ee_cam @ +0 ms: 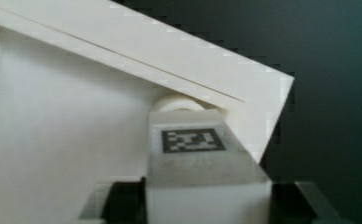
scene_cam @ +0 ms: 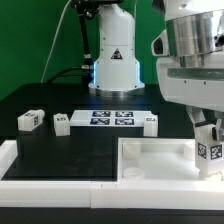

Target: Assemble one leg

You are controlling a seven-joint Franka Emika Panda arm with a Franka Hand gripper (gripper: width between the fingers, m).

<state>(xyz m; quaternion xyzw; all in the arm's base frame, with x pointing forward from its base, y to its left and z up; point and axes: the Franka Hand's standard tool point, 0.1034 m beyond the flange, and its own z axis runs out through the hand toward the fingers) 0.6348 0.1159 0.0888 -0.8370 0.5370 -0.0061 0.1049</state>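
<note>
My gripper [scene_cam: 208, 138] is shut on a leg [scene_cam: 209, 155], a small white block with a black-and-white tag. It holds the leg upright at the corner of the large white tabletop [scene_cam: 150, 158] on the exterior view's right. In the wrist view the leg [ee_cam: 197, 140] sits between the dark fingers [ee_cam: 128, 203] of the gripper [ee_cam: 204, 203]. Its far end meets a round corner hole [ee_cam: 180, 101] of the tabletop [ee_cam: 71, 120]. Whether it is seated in the hole is hidden.
Three more legs lie on the black table: two at the exterior view's left [scene_cam: 28, 120] [scene_cam: 61, 123] and one beside the marker board [scene_cam: 148, 122]. The marker board [scene_cam: 110, 118] lies mid-table. A white rail [scene_cam: 40, 168] runs along the front. The robot base [scene_cam: 113, 65] stands behind.
</note>
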